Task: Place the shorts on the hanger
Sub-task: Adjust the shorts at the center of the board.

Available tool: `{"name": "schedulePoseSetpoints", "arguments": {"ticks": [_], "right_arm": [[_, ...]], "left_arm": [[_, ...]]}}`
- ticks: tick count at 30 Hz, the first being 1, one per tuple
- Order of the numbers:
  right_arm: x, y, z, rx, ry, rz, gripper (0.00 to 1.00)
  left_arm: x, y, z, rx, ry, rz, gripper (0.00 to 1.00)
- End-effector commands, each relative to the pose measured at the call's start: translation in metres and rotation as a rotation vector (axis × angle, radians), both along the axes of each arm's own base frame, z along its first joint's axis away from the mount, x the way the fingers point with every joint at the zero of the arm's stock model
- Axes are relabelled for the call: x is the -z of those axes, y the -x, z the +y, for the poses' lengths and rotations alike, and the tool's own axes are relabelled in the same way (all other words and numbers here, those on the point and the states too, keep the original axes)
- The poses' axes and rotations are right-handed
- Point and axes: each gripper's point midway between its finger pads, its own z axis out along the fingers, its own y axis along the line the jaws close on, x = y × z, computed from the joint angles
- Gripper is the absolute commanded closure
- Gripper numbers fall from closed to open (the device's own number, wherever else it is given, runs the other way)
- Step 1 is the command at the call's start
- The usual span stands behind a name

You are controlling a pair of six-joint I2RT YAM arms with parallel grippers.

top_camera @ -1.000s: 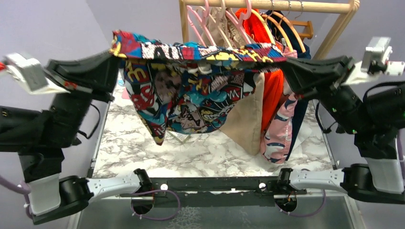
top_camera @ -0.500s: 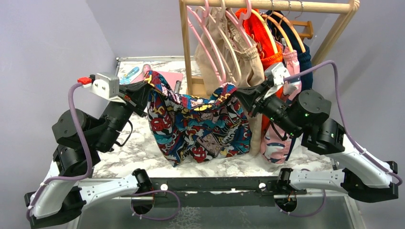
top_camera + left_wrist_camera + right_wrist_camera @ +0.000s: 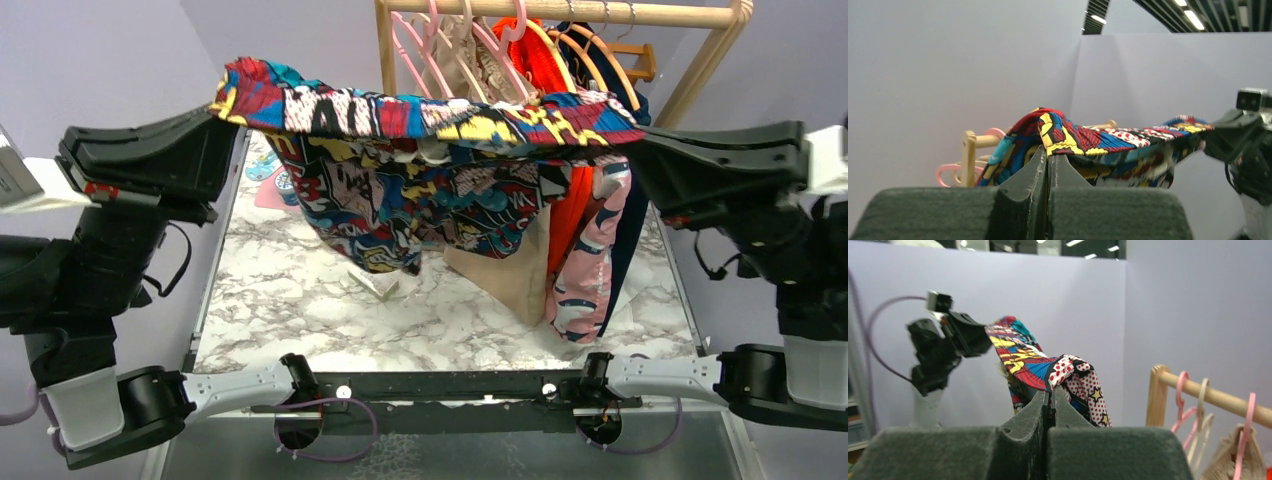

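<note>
The comic-print shorts (image 3: 420, 170) hang in the air, waistband stretched flat between both grippers high above the marble table (image 3: 300, 310). My left gripper (image 3: 225, 105) is shut on the left end of the waistband, which shows in the left wrist view (image 3: 1049, 155) with the shorts (image 3: 1108, 140). My right gripper (image 3: 632, 135) is shut on the right end, which shows in the right wrist view (image 3: 1050, 390) with the shorts (image 3: 1033, 365). A small white block (image 3: 378, 287) lies on the table under the hem, partly hidden by the fabric.
A wooden rack (image 3: 560, 12) stands just behind the shorts, with pink hangers (image 3: 420, 50), beige shorts (image 3: 510, 270), an orange garment (image 3: 570, 210) and a pink patterned garment (image 3: 590, 270). Small pink and teal items (image 3: 275, 185) lie at the table's far left.
Half a second ago both arms were lower and closer together with the shorts sagging. Now both are raised and spread apart, and the waistband is taut and higher.
</note>
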Motion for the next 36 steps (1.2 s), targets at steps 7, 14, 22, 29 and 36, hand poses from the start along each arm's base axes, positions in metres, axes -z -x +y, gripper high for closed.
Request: {"name": "schedulePoseSetpoints", "arguments": {"ticks": [7,14,22,29,36], "right_arm": [[-0.010,0.017,-0.013,-0.041,-0.031,-0.064,0.99],[0.008,-0.002,0.010,0.009,0.044,-0.044,0.99],[0.101,-0.071,0.057,0.232,0.260,0.119,0.99],[0.133,-0.106,0.062,0.409,0.356,0.173,0.99],[0.082,-0.084,0.045,0.332,0.240,0.102,0.99]], "left_arm": [[0.018,0.011,0.009,0.011,0.002,-0.044,1.00],[0.025,0.002,0.008,-0.032,-0.034,-0.025,1.00],[0.116,-0.050,-0.018,-0.207,-0.258,0.162,1.00],[0.161,-0.072,-0.024,-0.303,-0.359,0.252,1.00],[0.089,-0.049,-0.003,-0.256,-0.221,0.145,1.00]]}}
